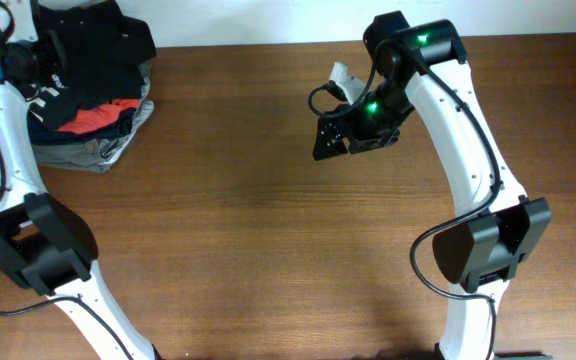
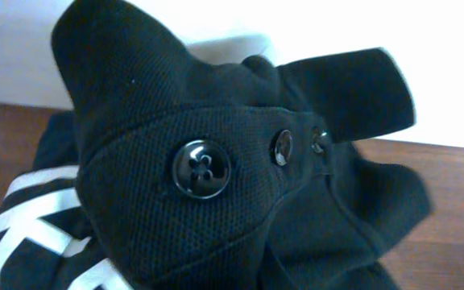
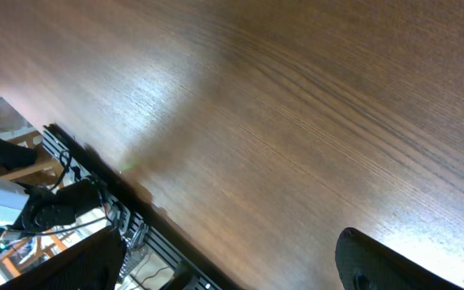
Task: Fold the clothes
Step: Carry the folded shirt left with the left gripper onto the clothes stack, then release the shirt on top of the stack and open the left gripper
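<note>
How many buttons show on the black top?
3, in a row on the black top: nearest button centre, middle button right of it, farthest button beyond. Others may be hidden.

Open worktop (image 1: 258, 230) across the centre and toward 6 o'clock. Blocked at 10 o'clock by a heap of garments (image 1: 93, 95). Narrowed at 1 o'clock by the right end effector (image 1: 326, 140), spread wide over bare wood.

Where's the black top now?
Overhead: black top is held up by my left gripper over the garment pile at the table's far-left corner. Its buttoned fabric fills the left wrist view.
</note>
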`<state>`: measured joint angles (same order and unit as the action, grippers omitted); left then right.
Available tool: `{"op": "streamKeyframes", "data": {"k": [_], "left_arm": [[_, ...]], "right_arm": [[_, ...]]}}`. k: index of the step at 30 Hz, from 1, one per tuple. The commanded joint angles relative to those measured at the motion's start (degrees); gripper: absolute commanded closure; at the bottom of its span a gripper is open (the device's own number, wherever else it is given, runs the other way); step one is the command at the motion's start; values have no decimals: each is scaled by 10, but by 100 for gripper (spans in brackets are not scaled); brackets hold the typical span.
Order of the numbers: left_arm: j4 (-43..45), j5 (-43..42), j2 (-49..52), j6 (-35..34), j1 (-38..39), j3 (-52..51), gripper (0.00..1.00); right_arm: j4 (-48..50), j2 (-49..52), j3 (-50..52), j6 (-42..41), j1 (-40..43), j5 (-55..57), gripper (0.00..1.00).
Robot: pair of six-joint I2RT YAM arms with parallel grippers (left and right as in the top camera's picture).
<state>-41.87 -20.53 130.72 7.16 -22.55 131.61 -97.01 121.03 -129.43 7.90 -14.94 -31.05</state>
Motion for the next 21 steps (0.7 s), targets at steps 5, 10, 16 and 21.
{"op": "streamKeyframes", "data": {"k": [5, 10, 16, 21], "left_arm": [[8, 40, 37, 16, -39, 19, 100], [9, 81, 44, 15, -58, 19, 100], [9, 128, 44, 15, -73, 19, 99], [4, 136, 47, 15, -78, 16, 96]], "right_arm": [[-3, -10, -5, -9, 0, 3, 12], [-3, -10, -5, -9, 0, 3, 12], [-3, -10, -5, -9, 0, 3, 12], [-3, -10, -5, -9, 0, 3, 12]]}}
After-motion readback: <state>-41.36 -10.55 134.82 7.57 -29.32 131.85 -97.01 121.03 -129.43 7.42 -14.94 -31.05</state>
